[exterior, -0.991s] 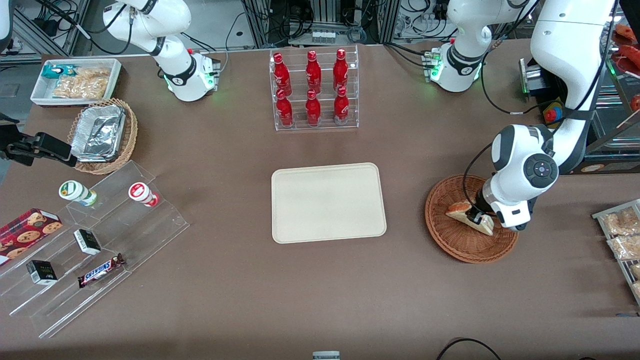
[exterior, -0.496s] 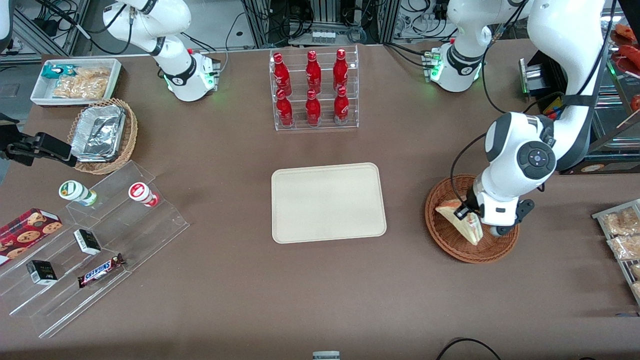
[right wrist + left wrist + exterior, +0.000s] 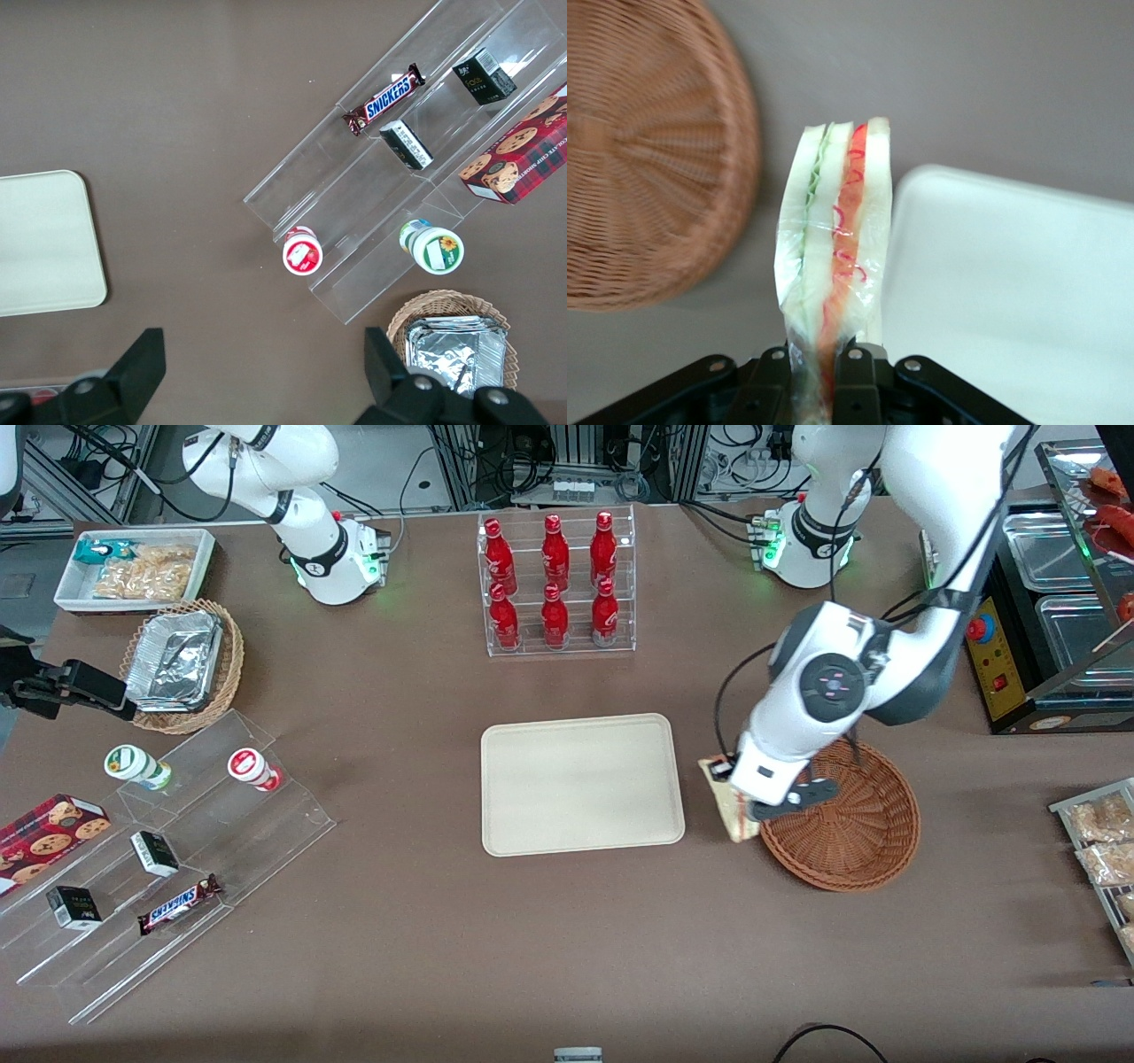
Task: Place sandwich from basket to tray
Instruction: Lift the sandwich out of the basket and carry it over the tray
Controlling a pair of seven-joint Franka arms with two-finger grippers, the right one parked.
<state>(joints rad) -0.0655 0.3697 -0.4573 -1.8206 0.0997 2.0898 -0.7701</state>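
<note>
Sandwich (image 3: pixel 833 239): I've got it pinched by one corner, hanging clear of the wicker. From the wrist cam it sticks straight out from between the jaws, wrapped in clear film, with the green and red filling stripes running along the cut side.

Gripper (image 3: pixel 737 790): jaws are narrow and clamped on the sandwich (image 3: pixel 732 808) from both flat bread faces. In the front view it hangs above bare table in the gap between basket and tray, just off the basket's rim.

Fingers (image 3: pixel 771 376): black pads touch the wrap on either side, and most of the wedge sits outside them.

Basket (image 3: pixel 850 824): reddish-brown wicker, just beside the gripper toward the working arm's end of the table. I see nothing lying in it. In the wrist cam its rim (image 3: pixel 664 159) sits close to the sandwich but apart from it.

Tray (image 3: pixel 580 783): beige, flat on the table, near the gripper toward the parked arm's end. Its rounded corner (image 3: pixel 992 266) shows right next to the sandwich in the wrist cam.

In the way: I can't see anything standing between gripper and tray.

Bottle rack (image 3: pixel 556 584): clear stand with six red bottles, farther from the front camera than the tray, well apart from the gripper.
</note>
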